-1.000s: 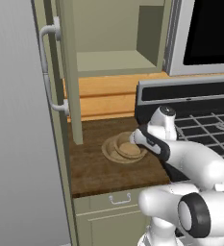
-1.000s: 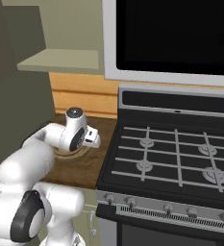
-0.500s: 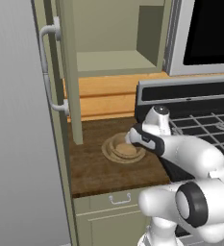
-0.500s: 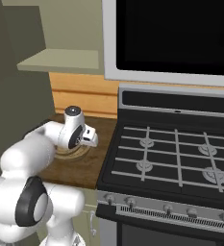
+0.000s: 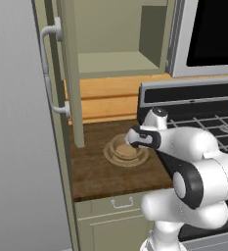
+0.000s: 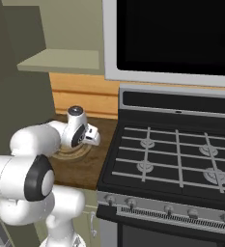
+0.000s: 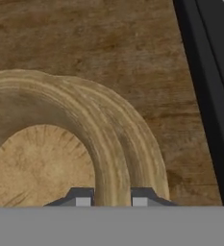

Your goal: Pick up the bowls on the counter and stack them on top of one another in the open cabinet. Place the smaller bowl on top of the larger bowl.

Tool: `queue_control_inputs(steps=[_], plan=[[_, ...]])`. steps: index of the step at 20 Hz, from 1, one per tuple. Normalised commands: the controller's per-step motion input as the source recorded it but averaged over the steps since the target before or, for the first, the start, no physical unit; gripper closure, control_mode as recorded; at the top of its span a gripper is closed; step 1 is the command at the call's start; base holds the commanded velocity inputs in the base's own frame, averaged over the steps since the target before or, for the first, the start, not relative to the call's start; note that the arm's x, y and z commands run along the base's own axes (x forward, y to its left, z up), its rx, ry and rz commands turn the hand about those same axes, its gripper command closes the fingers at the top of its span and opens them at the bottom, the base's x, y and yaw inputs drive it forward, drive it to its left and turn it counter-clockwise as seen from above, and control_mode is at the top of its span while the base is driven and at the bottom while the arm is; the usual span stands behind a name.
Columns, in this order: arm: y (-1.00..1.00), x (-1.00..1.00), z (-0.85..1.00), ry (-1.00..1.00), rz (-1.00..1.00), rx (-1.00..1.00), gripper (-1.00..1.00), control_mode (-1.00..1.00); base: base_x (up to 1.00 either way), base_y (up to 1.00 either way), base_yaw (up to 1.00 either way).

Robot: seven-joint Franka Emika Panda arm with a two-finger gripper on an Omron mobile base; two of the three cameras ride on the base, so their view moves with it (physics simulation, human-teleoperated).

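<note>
My tool [image 7: 112, 199] sits low over the bench [image 5: 101, 171], its two tips astride the rim of the smaller bowl [image 7: 41, 153], closed on it. That bowl is held just above the larger bowl [image 5: 125, 150], beside the stove [image 6: 181, 159].

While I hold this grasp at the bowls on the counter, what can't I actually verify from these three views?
- Grip contact: in the hand view the gripper straddles a bowl rim, but the bottom edge cuts the fingertips off, so firmness is unclear.
- The gripper: in both base views its fingertips are too small to make out clearly.
- Bowl count: the stack looks nested in the left base view; the right base view hides most of it behind the arm.
- The open cabinet: its door hides the shelf's left part.
</note>
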Motion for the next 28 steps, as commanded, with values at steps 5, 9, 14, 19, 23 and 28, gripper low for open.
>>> queue_control_inputs(steps=[5,9,14,19,23,28], plan=[[0.01,0.06,-0.27,0.05,0.0,0.0,-1.0,-1.0,0.0,0.0,0.0],[0.0,0.0,0.05,0.0,-0.03,0.0,-1.0,-1.0,0.0,0.0,0.0],[-0.49,-0.13,0.57,0.0,-0.08,0.02,-1.0,-1.0,0.0,0.0,0.0],[-0.41,-0.16,-0.04,0.12,-0.09,0.13,-1.0,-1.0,0.0,0.0,0.0],[0.14,0.04,-0.48,0.13,0.0,0.31,-1.0,-1.0,0.0,0.0,0.0],[0.11,0.03,-0.31,0.03,0.0,0.24,-1.0,-1.0,0.0,0.0,0.0]])
